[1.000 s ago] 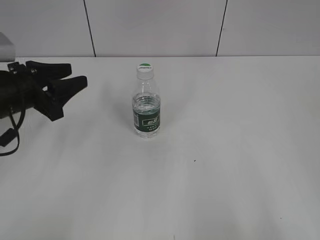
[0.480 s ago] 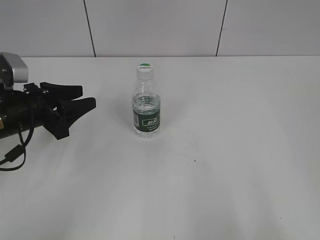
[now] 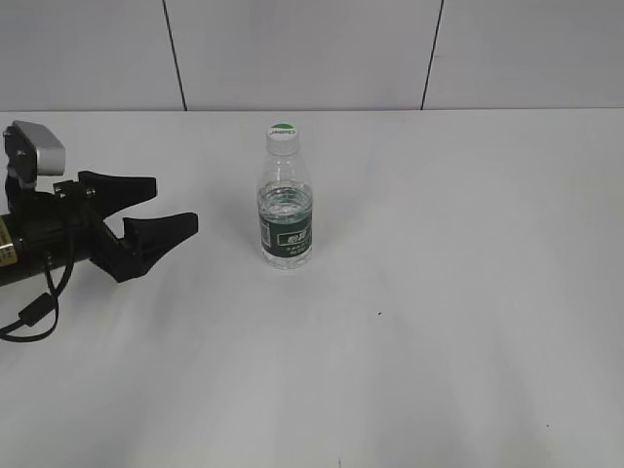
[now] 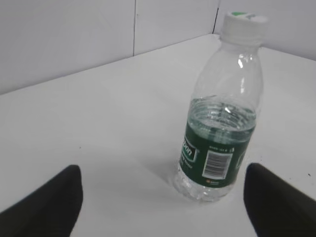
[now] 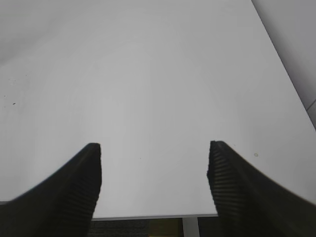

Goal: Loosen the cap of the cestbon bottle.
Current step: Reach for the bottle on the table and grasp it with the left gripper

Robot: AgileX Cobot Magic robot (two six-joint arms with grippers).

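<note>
The cestbon bottle stands upright on the white table, clear with a dark green label and some water inside. Its white cap with a green circle sits on the neck. The bottle also shows in the left wrist view, with the cap on top. My left gripper is open and empty, to the left of the bottle and pointing at it, a short gap away; in the left wrist view the bottle stands ahead between the jaws. My right gripper is open and empty over bare table, out of the exterior view.
A white panelled wall runs behind the table. The table's edge shows close under the right gripper. A black cable hangs from the left arm.
My left gripper has moved right and a little down toward the bottle, staying open. The bottle has not moved.
</note>
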